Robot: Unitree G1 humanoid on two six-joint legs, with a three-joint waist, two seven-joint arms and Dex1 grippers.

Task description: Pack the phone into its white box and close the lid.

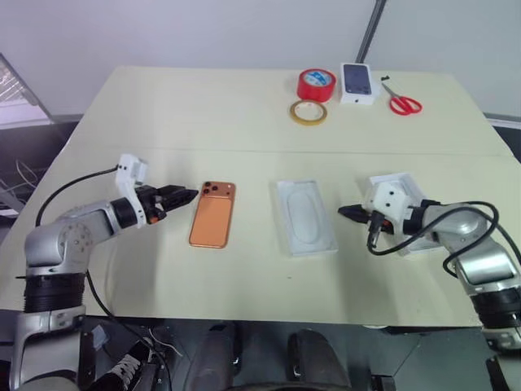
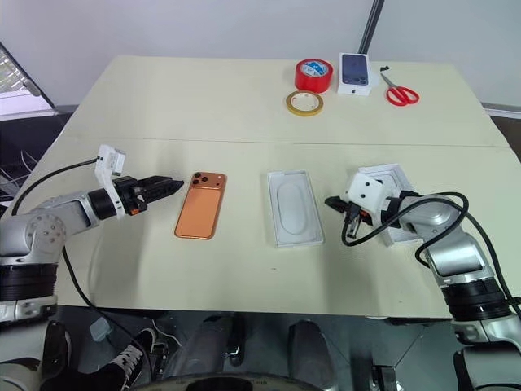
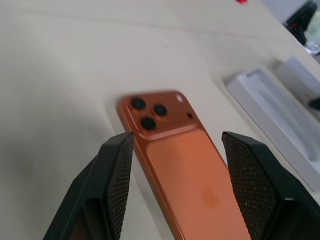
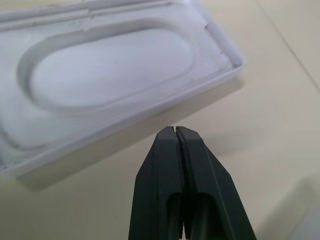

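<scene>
left tool (image 1: 189, 195) open, above and just short of phone (image 1: 213, 213) camera end | phone flat on bench (image 1: 163, 122) | right tool (image 4: 176, 131) closed, empty | risk: flat phone skids from pads

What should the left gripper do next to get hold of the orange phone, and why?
Probably ease the left gripper forward and down so its open fingers straddle the phone, then close. The phone lies flat, camera side up, on the table, just ahead of the fingertips and untouched. The right gripper is shut, pointing at the white tray with the oval recess.
</scene>
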